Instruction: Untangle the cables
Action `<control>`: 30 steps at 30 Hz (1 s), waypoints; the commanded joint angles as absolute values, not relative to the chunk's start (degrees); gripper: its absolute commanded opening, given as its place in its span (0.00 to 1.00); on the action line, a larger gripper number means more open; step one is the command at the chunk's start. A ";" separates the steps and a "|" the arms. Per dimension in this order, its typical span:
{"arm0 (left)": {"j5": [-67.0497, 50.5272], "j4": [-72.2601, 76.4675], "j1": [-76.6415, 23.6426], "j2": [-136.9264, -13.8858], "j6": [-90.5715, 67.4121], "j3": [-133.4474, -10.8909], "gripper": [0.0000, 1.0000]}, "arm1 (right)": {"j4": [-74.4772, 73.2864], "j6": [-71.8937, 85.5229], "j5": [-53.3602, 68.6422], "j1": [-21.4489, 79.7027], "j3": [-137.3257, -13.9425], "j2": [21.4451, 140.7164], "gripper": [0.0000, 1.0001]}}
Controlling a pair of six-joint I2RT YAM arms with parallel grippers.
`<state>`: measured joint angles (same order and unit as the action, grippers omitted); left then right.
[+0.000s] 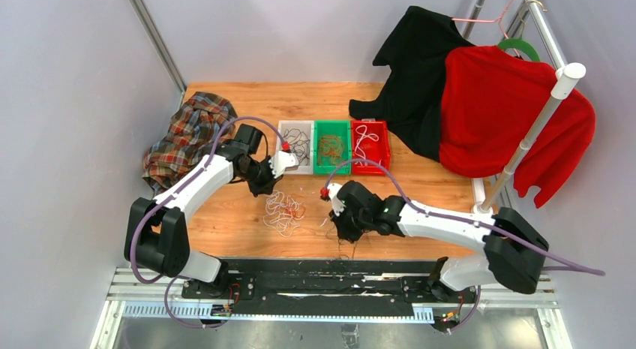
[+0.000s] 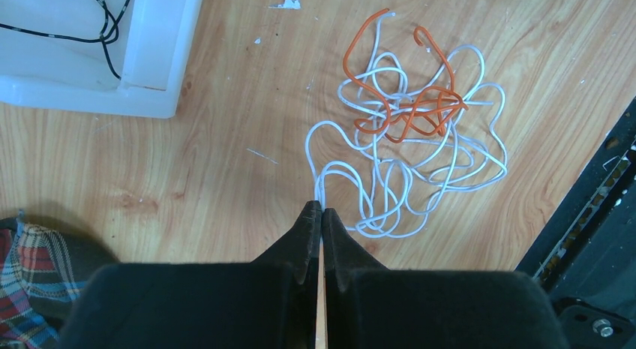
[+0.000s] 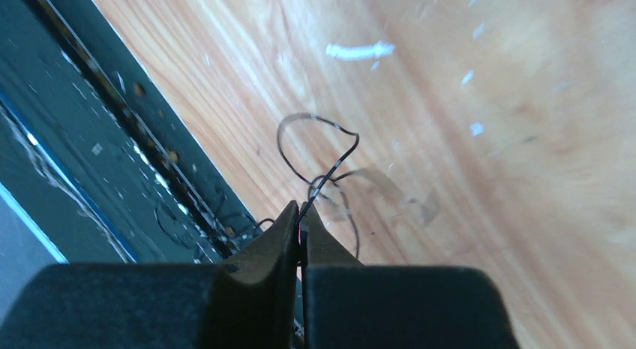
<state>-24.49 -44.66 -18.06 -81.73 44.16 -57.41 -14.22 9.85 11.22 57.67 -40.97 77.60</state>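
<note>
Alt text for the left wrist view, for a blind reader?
The left hand is shut on a white cable at the near edge of a loose tangle of white and orange cables lying on the wooden table. A white bin shows at upper left, plaid cloth at lower left.

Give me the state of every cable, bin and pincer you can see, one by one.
left pincer: shut on white cable
right pincer: shut on black cable
white cable: tangled with orange cable
orange cable: knotted among the white loops
black cable: separate, looped
white bin: holds dark cables
green bin: holds orange-brown cables
red bin: holds pale cables
</note>
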 commanded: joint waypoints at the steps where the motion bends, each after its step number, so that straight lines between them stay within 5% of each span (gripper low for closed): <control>1: -26.43 -43.81 -17.49 -79.90 44.16 -56.79 0.01 | -15.29 8.25 3.61 56.72 -49.52 70.93 0.01; 30: -28.82 -43.54 -16.14 -67.23 46.52 -48.71 0.01 | -7.03 -0.09 -0.16 41.84 -96.40 104.89 0.01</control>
<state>-27.05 -44.03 -16.67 -68.69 45.58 -49.06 -8.88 1.15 1.67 42.39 -91.39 99.61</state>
